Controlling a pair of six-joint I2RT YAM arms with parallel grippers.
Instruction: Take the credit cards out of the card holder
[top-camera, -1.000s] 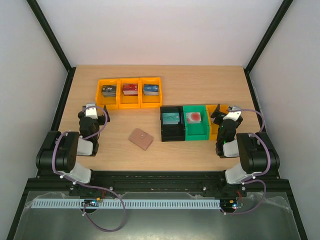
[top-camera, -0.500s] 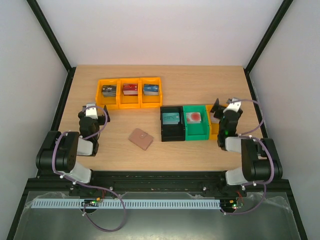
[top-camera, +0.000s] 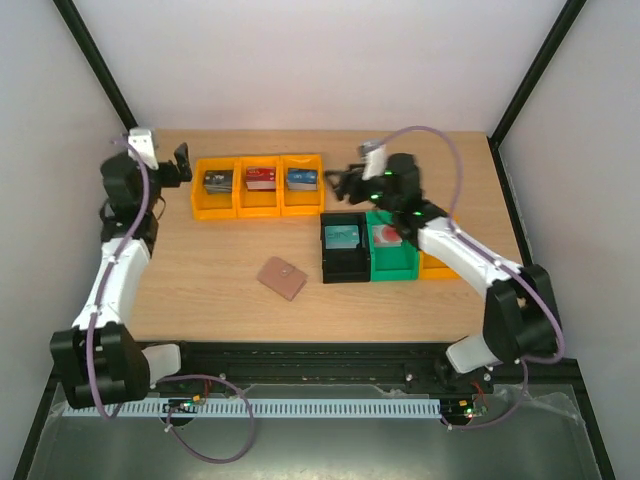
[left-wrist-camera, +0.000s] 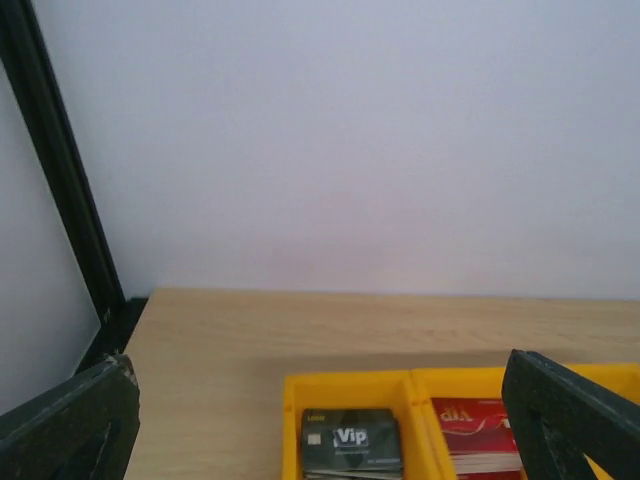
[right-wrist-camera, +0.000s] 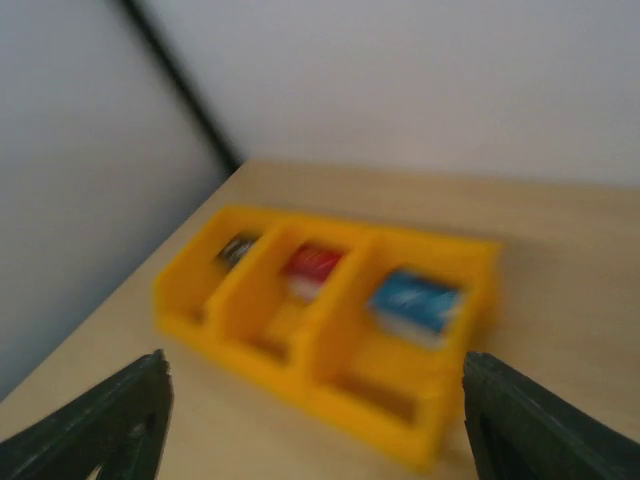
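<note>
Reddish-brown card holder lies folded shut on the wooden table, well apart from both my claws. My left claw is spread fully wide and empty, beside the yellow bins. My right claw is spread wide and empty, near their right end.

The left arm reaches along the left edge of the counter to its far left corner. The left tool faces the far wall, jaws wide apart and empty. The right arm stretches toward the far middle, with the right tool facing left, jaws apart and empty.
</note>
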